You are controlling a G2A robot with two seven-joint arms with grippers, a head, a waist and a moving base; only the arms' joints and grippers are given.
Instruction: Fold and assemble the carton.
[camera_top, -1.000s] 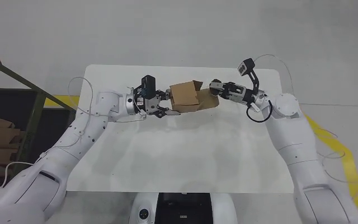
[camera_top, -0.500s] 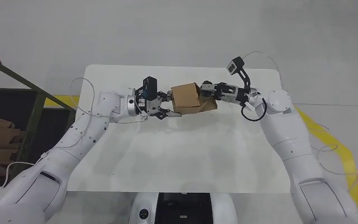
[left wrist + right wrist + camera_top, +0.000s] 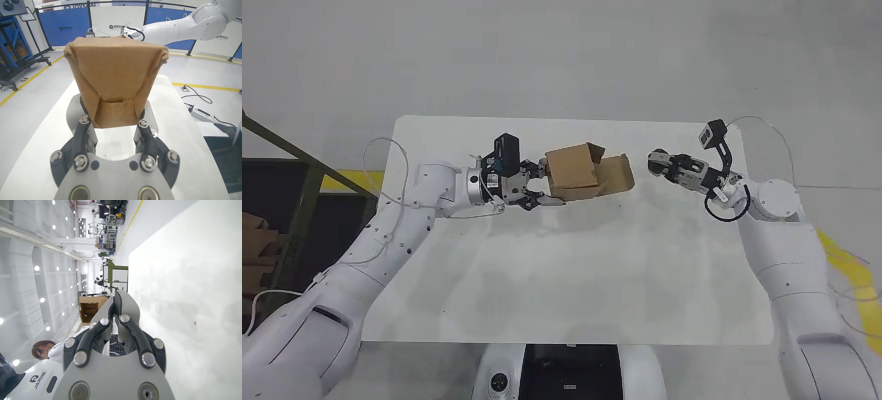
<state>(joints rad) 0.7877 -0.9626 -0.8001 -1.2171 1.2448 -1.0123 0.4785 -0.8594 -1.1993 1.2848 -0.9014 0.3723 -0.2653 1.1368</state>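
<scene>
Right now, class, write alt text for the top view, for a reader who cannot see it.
The left gripper grips one end of a brown carton over a white table. The right gripper, shut, is apart from the carton's other end, where a flap stands open.

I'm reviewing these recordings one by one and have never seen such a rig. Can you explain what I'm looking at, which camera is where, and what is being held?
This is a two-armed robot at a white table. The top view looks down from a camera on the robot above its arms. The other two pictures come from a camera on each wrist, looking along that arm's own gripper. The left gripper is closed on one end of a brown cardboard carton. The carton is partly folded, and its other end is open with a flap sticking out. The right gripper is shut, holds nothing, and is apart from that open end.
</scene>
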